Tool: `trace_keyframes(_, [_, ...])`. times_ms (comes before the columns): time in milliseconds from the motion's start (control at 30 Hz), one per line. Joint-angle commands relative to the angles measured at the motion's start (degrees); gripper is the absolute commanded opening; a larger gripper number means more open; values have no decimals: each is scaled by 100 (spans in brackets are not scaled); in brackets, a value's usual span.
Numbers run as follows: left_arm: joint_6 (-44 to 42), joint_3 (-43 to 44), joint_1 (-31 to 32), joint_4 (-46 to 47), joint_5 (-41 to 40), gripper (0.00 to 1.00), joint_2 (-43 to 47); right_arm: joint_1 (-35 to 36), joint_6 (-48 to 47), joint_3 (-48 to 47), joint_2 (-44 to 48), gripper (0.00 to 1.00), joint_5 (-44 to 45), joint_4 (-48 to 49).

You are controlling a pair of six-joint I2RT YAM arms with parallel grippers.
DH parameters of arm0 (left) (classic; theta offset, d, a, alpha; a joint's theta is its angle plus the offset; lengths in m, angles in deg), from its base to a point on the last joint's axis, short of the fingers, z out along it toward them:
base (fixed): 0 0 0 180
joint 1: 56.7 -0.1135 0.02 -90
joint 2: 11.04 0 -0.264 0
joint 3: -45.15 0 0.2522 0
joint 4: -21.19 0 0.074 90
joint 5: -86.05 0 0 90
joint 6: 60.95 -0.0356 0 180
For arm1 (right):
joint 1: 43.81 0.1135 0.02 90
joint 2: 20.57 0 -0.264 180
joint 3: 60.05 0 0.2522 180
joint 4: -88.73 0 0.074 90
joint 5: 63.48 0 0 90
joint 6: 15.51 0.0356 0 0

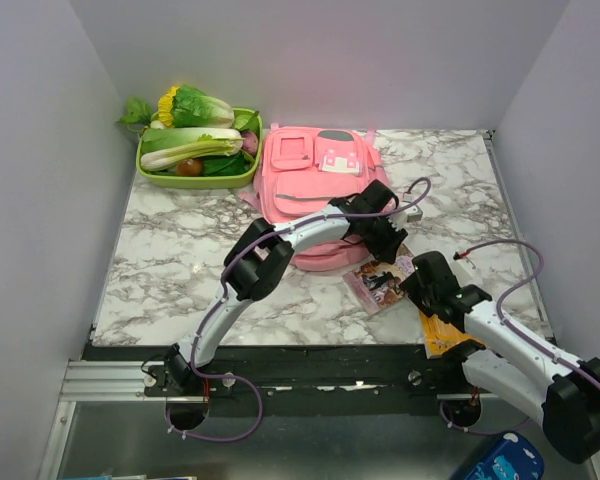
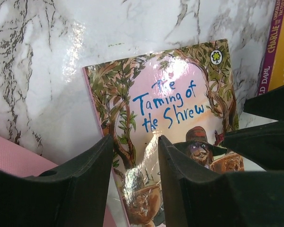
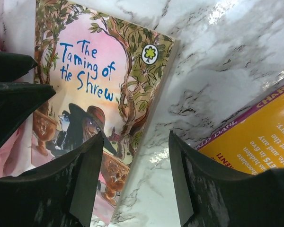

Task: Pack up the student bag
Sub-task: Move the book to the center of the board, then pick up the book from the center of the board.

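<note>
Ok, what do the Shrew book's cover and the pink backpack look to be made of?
The Taming of the Shrew book: probably laminated card or paper, glossy; white glare streaks lie across its cover. The student bag: apparently soft fabric, matte; it shows sewn-on pockets and no shine.

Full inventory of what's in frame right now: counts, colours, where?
student bag: 1, pink, far middle of table, left arm crossing over it
tray: 1, green, far left
vegetables: several, mostly green, heaped in tray
Taming of the Shrew book: 1, pink-green cover, flat, near right of bag
Roald Dahl book: 1, yellow, right of that
blue object: 1, below table front, unidentifiable
table: 1, white-grey marble
left gripper: open, over Shrew book
right gripper: open, over its edge
</note>
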Motion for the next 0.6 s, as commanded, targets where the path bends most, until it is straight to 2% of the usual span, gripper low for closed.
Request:
trace_keyframes(0, [74, -443, 10, -14, -534, 52, 200, -27, 191, 410, 414, 66, -157, 608])
trace_keyframes(67, [92, -742, 19, 197, -666, 54, 384, -27, 121, 402, 397, 66, -192, 661])
trace_keyframes(367, [65, -945, 1, 391, -912, 57, 648, -27, -11, 332, -78, 65, -499, 871])
trace_keyframes(567, [241, -1235, -104, 857, -526, 58, 1096, -27, -29, 402, -131, 64, -526, 1003])
